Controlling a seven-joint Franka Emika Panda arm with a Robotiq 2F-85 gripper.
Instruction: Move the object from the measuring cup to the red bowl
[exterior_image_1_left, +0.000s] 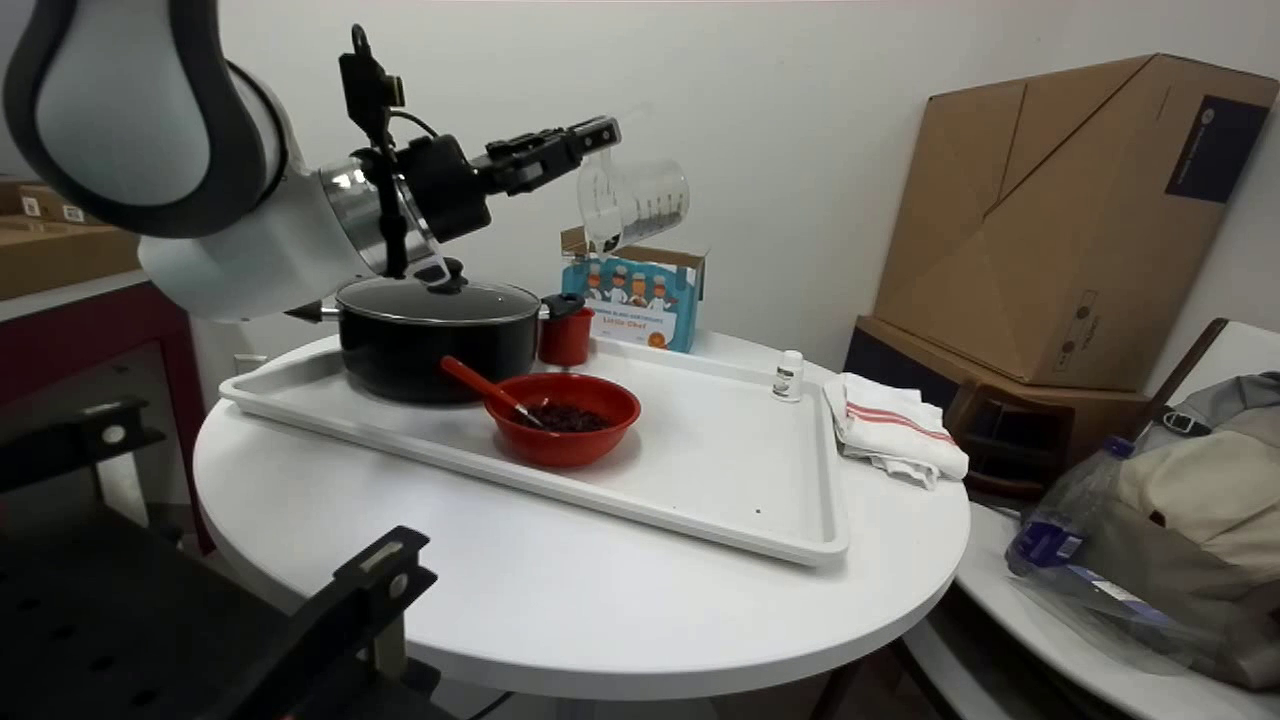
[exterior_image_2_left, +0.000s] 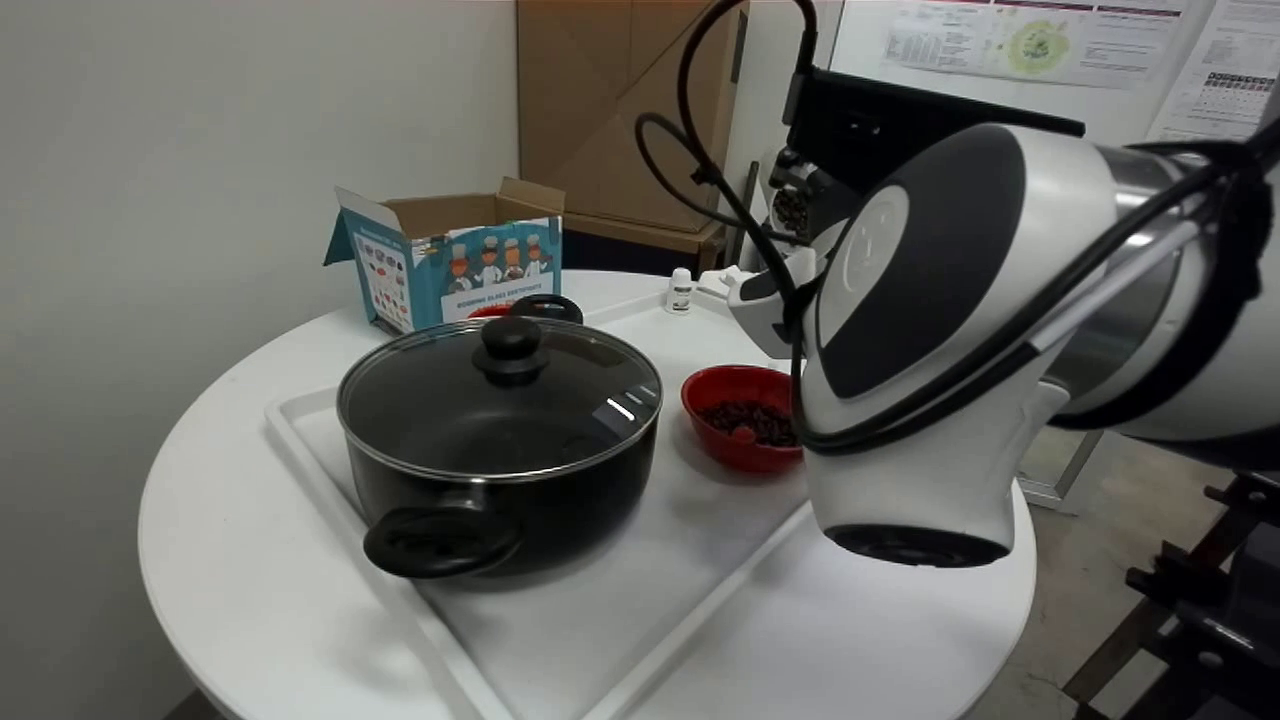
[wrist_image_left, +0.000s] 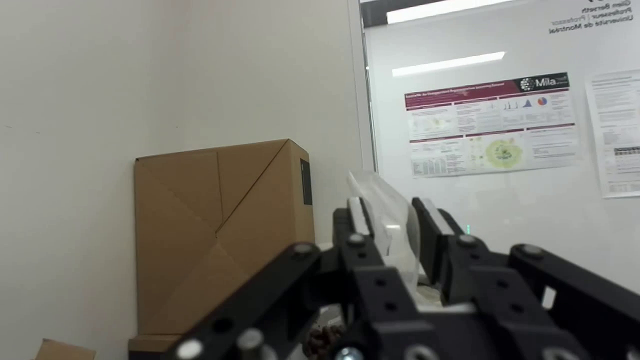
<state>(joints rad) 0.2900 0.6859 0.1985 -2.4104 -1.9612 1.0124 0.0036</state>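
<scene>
Hand pinched in, only a narrow gap between the fingers, with a clear part of the measuring cup gripped in it. Cup is up in the air, well above the desk, tipped on its side, mouth toward the arm and slightly down. Dark bits lie along its lower wall and at the rim, probably beans too, hard to be sure through the plastic.

Red bowl sits upright on the white tray, dark beans inside. Spoon leans on the bowl's rim, red handle sticking out. Black pot, glass lid on, same tray, near the bowl. Red cup just behind pot. Blue printed box further back, flaps up. Small white bottle upright near tray's far edge; striped towel beside the tray.
</scene>
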